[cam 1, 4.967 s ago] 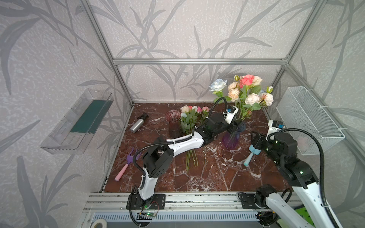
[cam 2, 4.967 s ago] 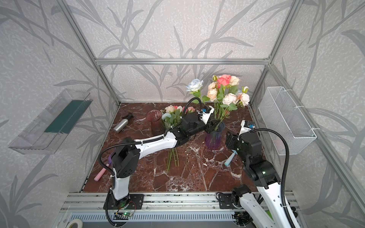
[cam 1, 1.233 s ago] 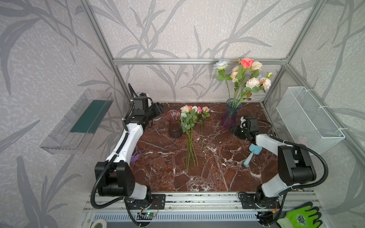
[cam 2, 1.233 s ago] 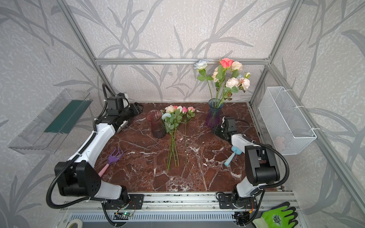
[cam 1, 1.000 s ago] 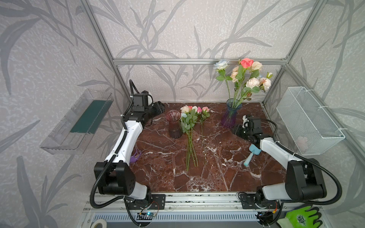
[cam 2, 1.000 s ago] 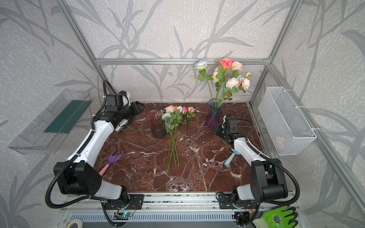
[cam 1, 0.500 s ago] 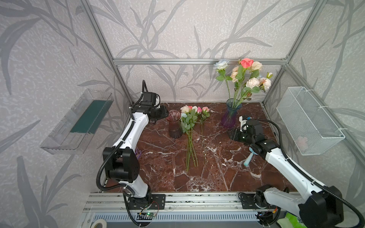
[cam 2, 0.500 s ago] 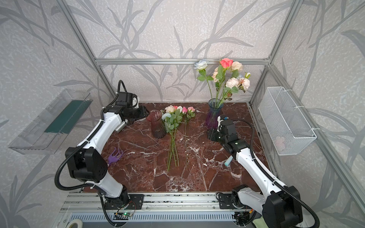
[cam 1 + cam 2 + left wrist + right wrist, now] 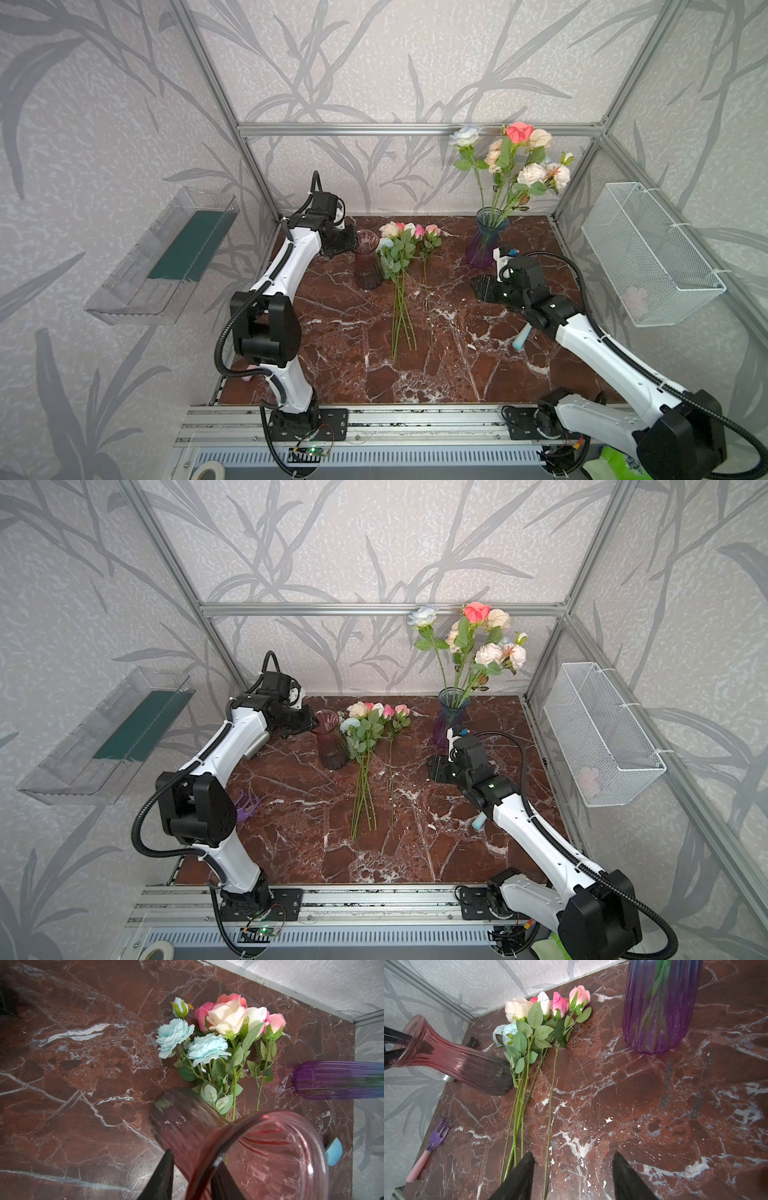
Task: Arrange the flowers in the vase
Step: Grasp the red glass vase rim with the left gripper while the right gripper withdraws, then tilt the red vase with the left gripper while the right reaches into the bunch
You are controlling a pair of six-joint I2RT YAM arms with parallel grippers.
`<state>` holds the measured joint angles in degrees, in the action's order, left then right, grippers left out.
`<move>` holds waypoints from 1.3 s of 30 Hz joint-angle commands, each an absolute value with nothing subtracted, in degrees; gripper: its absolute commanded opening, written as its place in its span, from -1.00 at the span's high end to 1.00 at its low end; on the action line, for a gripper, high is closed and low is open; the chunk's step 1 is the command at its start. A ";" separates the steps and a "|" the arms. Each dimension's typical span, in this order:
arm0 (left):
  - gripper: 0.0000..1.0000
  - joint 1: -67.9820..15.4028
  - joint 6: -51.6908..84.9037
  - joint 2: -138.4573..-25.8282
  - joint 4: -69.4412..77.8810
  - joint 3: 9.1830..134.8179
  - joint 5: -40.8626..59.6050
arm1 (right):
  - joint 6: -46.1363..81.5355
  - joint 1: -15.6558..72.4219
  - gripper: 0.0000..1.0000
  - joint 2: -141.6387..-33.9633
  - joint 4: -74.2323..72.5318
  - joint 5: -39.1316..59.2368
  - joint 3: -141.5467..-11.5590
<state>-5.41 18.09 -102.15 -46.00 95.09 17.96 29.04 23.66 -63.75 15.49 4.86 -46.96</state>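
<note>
Several loose flowers (image 9: 400, 249) (image 9: 365, 727) lie on the marble table, heads to the back and stems to the front. A purple vase (image 9: 482, 249) (image 9: 446, 725) at the back right holds several flowers (image 9: 513, 166). An empty red vase (image 9: 368, 266) (image 9: 270, 1153) stands left of the loose flowers. My left gripper (image 9: 355, 245) (image 9: 194, 1159) straddles its rim, one finger inside and one outside, with a thin gap on the outer side. My right gripper (image 9: 482, 286) (image 9: 573, 1165) hangs open and empty over the table, in front of the purple vase and right of the stems (image 9: 550, 1105).
A purple hand rake (image 9: 245, 806) lies at the left edge, a steel bottle (image 9: 255, 746) behind the left arm, and a blue-handled tool (image 9: 521, 337) under the right arm. A clear shelf (image 9: 166, 253) hangs on the left wall and a wire basket (image 9: 652, 253) on the right.
My left gripper has swung left from the purple vase to the red vase's rim and its jaws have narrowed. My right gripper has moved left and down.
</note>
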 commanded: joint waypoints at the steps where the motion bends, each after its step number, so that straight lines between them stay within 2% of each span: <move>1: 0.47 -5.18 16.48 -102.80 -50.06 97.51 17.72 | 28.57 23.96 -0.20 -64.07 14.26 3.90 -47.45; 4: 0.57 -5.13 16.17 -102.69 -51.20 97.56 18.36 | 28.48 24.08 -0.20 -64.25 13.73 3.86 -47.71; 9: 1.00 -4.81 15.67 -101.74 -54.93 98.19 19.96 | 28.14 24.80 -0.19 -65.50 12.91 4.00 -48.92; 18: 1.00 -4.65 18.48 -93.51 -60.77 93.11 22.02 | 23.85 32.71 -0.18 -75.74 12.29 -3.31 -55.54; 24: 1.00 -4.72 20.89 -85.08 -63.16 84.38 26.36 | 22.16 37.69 -0.18 -90.03 14.57 -6.63 -64.71; 29: 1.00 -4.88 22.56 -78.74 -60.70 75.34 29.91 | 22.45 38.01 -0.19 -101.33 15.88 -8.98 -71.02; 33: 1.00 -5.01 21.99 -76.69 -60.05 72.96 29.27 | 21.94 37.97 -0.19 -110.18 17.99 -9.49 -77.06; 39: 0.69 -5.02 21.20 -77.58 -59.41 73.71 30.66 | 22.55 37.79 -0.16 -119.84 23.88 -10.22 -84.96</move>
<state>-4.84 21.45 -77.67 -59.51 73.03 28.10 22.44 38.04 -117.71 19.25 -8.71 -82.24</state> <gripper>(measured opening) 0.144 0.583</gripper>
